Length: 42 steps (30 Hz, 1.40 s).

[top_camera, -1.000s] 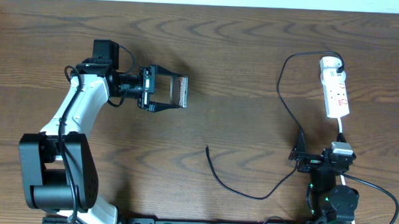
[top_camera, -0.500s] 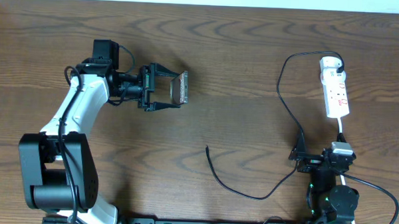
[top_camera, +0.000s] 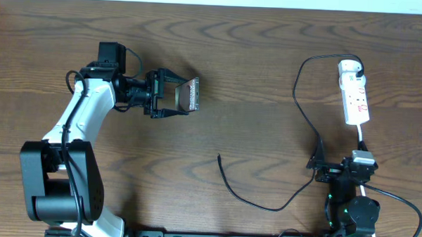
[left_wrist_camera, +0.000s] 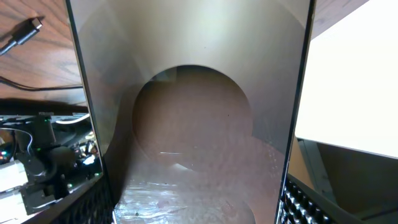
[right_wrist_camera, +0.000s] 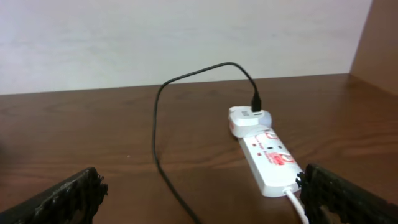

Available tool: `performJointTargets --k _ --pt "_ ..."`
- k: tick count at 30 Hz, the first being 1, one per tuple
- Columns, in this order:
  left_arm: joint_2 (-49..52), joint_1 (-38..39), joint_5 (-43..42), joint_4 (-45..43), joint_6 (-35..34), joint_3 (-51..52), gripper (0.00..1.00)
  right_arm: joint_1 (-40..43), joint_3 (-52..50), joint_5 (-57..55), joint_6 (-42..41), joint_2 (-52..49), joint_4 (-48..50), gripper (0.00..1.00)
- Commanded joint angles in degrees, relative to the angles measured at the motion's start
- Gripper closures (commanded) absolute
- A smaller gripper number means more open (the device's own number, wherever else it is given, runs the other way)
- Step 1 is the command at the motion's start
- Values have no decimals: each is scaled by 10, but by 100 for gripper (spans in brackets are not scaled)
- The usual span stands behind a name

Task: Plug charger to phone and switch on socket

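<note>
**Left gripper** (top_camera: 191,95): its pads (left_wrist_camera: 102,202) are clamped on the two long edges of the phone (left_wrist_camera: 193,124). The phone is held tilted and shows part of its face from overhead. Its glossy dark face fills the left wrist view and mirrors a round shape. Whether its lower edge touches the table cannot be told.

**Right gripper** (right_wrist_camera: 199,186): its fingers (right_wrist_camera: 71,196) are spread wide apart and hold nothing. It is raised above the near right edge of the table, pointing toward the socket.

**Charger** (right_wrist_camera: 155,130): a thin black cable.
- It leaves the round white plug (right_wrist_camera: 247,118), arches up and to the left, then runs down the table past the right gripper.
- It curves back to the middle of the table, where the plug tip (top_camera: 219,157) lies free on the wood, well apart from the phone.

**Socket** (top_camera: 355,99): a narrow white strip with red marks, lying flat at the far right.
- The white plug is seated at its far end.
- A white cord leaves its near end toward the right arm.
- The switch positions are too small to read.

**Table** (top_camera: 255,50): dark brown wood with a pronounced wavy grain, spanning the whole overhead view.

**Room**:
- A plain pale wall (right_wrist_camera: 155,37) stands behind the far edge of the table.
- A brown panel (right_wrist_camera: 379,43) rises at the right of the right wrist view.
</note>
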State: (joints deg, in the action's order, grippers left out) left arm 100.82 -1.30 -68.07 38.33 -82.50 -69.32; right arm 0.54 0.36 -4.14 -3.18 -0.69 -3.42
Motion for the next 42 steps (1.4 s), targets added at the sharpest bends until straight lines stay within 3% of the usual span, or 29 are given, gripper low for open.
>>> performJointTargets --k 1,7,11,19,22,27,35,42 --pt "-17 -2 -13 0 8 -22 93 3 0 -13 7 3 -3 1" --pt "-17 -2 -20 0 10 -22 93 3 0 -9 -42 3 11 1" --pt "-17 -2 -28 0 19 -22 93 3 1 97 -119 3 37 1" --pt "-17 -2 -54 -3 21 -22 93 2 108 155 -153 -64 -55 1" --pt "-17 -2 -50 -2 21 -22 93 2 176 182 -152 -132 -77 1" --pt "-17 -2 -36 -2 21 -22 92 1 351 277 -153 -339 -160 1" --pt "-17 -2 73 -2 21 -22 93 -50 594 481 -152 -610 -319 1" --pt "-17 23 158 -2 21 -22 93 -116 633 591 -157 -757 -252 1"
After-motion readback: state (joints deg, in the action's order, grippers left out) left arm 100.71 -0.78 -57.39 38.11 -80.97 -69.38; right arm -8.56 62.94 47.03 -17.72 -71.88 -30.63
